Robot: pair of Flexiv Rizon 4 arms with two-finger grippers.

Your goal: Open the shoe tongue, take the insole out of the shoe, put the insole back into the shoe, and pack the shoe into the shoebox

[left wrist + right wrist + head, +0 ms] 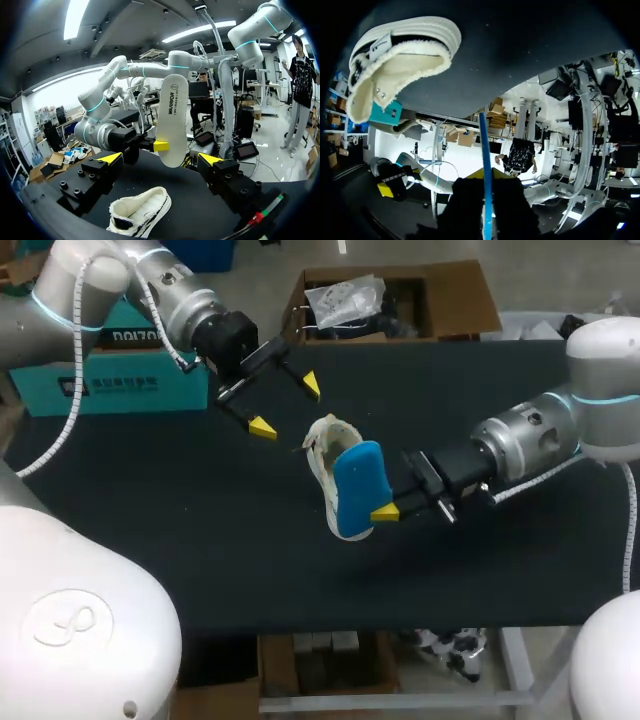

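Head view: right claw (pixel 382 511) seemingly pinching insole (pixel 355 485).

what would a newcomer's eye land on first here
First the bright blue insole, clamped in the right gripper and held up off the middle of the black table. Just behind it sits the white shoe with its fuzzy cream lining. Beyond the shoe, the left gripper hovers with its yellow-tipped fingers spread wide and empty.
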